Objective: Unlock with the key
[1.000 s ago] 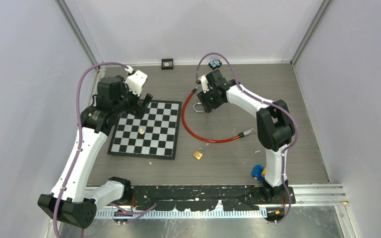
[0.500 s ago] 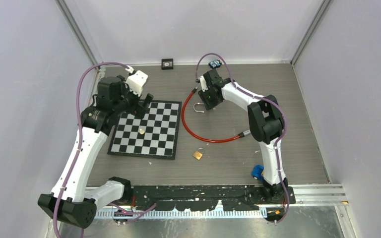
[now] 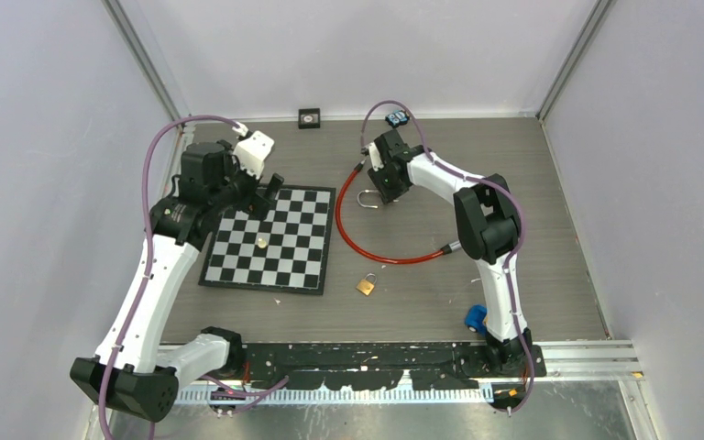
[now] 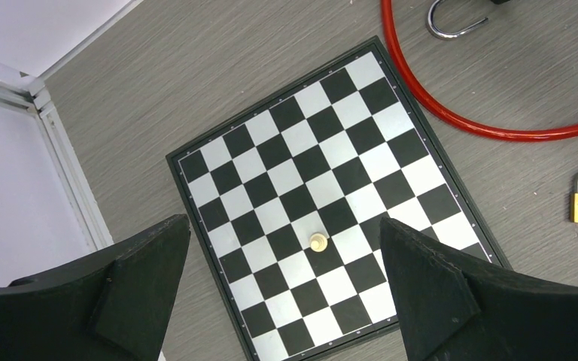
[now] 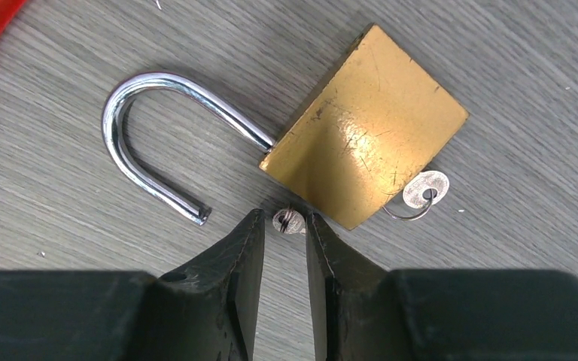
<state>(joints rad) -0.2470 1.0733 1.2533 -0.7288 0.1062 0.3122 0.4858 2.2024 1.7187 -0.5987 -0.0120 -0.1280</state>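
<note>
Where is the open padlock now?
In the right wrist view the open padlock lies flat on the table just beyond the right end effector; from above, its shackle shows right of the chessboard, inside the curve of the red cable.

Both arms are built alike, with smooth white shells over the long links and chunky black housings at the joints. A purple cable [image 3: 197,116] loops loosely alongside the left arm [image 3: 142,302], which also has a white boxy block [image 3: 255,151] beside its wrist. The right arm [image 3: 502,298] trails a matching purple lead [image 3: 387,101]. Their black bases are bolted at the near edge of the table [image 3: 422,293]. The fingers [image 4: 451,301] are matte black wedges, thick and tapering.
</note>
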